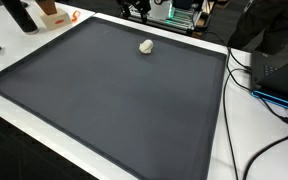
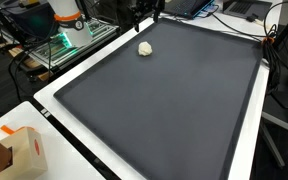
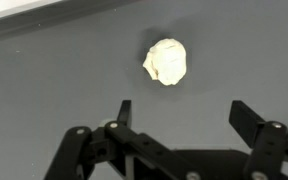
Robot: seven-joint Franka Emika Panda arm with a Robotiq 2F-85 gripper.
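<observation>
In the wrist view the gripper [image 3: 181, 110] hangs with jaws spread wide, holding nothing. A crumpled pale ball [image 3: 166, 62] lies at twelve o'clock on the dark surface [image 3: 44, 100].

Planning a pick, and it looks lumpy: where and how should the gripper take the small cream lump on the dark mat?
Probably across the middle of the cream lump, from straight above: it is roundish and crumpled, has no handle, and lies alone on the flat dark mat, both flanks free. The open gripper spans wider than the lump in the wrist view.
</observation>
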